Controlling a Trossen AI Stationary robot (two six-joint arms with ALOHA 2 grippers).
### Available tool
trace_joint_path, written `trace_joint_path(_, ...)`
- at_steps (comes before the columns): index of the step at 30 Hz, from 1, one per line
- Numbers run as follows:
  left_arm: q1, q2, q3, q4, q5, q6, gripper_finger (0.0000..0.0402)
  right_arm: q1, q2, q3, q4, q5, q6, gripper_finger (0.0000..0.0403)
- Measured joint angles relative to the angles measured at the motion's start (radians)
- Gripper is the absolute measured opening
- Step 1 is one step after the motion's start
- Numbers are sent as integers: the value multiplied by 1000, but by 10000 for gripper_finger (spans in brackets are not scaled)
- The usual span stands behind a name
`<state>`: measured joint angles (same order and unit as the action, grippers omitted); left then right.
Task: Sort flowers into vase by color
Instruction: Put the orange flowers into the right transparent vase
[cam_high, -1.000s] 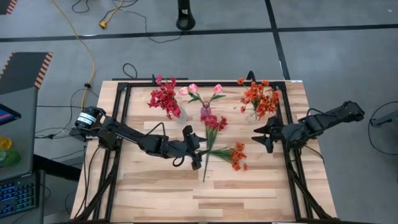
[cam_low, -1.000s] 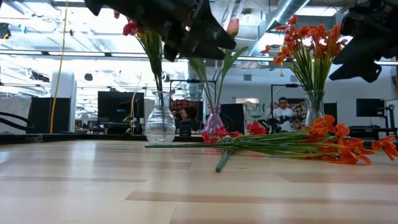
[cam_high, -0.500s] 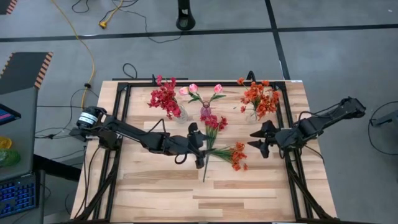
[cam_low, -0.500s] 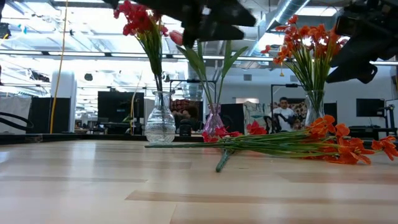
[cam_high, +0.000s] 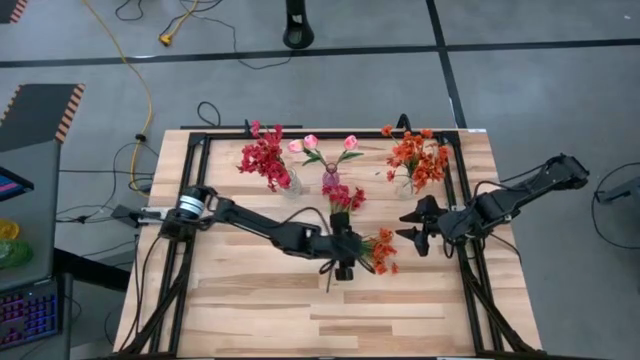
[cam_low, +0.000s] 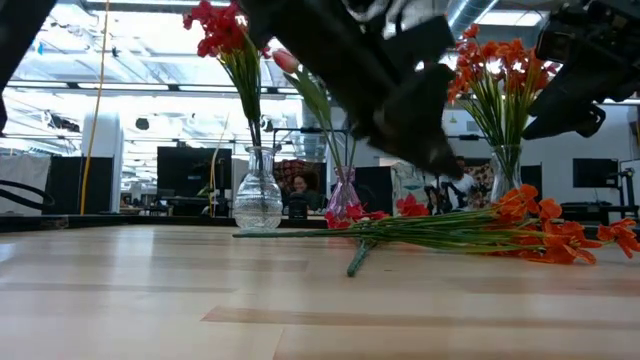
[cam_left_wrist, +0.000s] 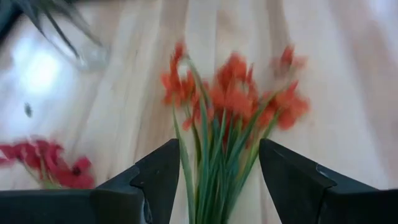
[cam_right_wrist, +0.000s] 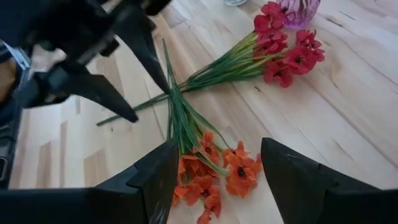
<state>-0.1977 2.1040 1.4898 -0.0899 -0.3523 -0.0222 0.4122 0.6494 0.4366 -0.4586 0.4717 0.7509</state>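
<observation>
Two loose sprigs lie crossed at mid-table: an orange flower sprig (cam_high: 378, 250) (cam_right_wrist: 211, 168) and a red flower sprig (cam_high: 345, 197) (cam_right_wrist: 280, 50), their green stems flat on the wood. My left gripper (cam_high: 343, 262) (cam_left_wrist: 219, 148) (cam_right_wrist: 149, 102) hovers open above the orange sprig's stems (cam_left_wrist: 214, 183), one finger on either side and clear of them. My right gripper (cam_high: 408, 225) (cam_right_wrist: 214, 180) waits open to the right of the orange blossoms. At the far side stand a clear vase of red flowers (cam_high: 268, 160), a pink vase (cam_high: 330, 178) with pink blooms, and a clear vase of orange flowers (cam_high: 415, 165).
A black frame (cam_high: 200, 190) runs round the table's left, far and right edges. Bare wood (cam_high: 300, 310) lies on the near side. Beyond the table, in the low view, is a workshop with a person (cam_low: 455, 180) behind the vases.
My left arm has reached toward the table's right and slightly nearer, and has come down from over the red sprig's stems to just above the orange sprig's stems. My right gripper has shifted a little toward the left, nearer the orange blossoms. The sprigs have not moved.
</observation>
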Motion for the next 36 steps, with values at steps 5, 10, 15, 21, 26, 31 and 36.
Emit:
trace_joint_path(5, 14, 71, 60, -114, 5, -25, 208, 0, 16, 0, -1, 0, 0, 256)
trace_joint_path(10, 30, 95, 61, -132, 102, -59, 208, 0, 34, 0, 0, 0, 0, 256)
trace_joint_path(15, 45, 92, 62, -148, 68, -77, 208, 0, 51, 0, 1, 0, 0, 256)
trace_joint_path(21, 56, 92, 62, -173, 109, -92, 208, 0, 59, 0, 3, 0, 0, 256)
trace_joint_path(26, 58, 92, 61, -178, 117, -94, 208, 0, 59, 0, 4, 0, 0, 256)
trace_joint_path(31, 60, 112, 61, -195, 123, -94, 208, 0, 59, 0, 11, 0, 0, 256)
trace_joint_path(36, 63, 134, 63, -184, 139, -121, 208, 0, 59, 0, 43, 0, 0, 256)
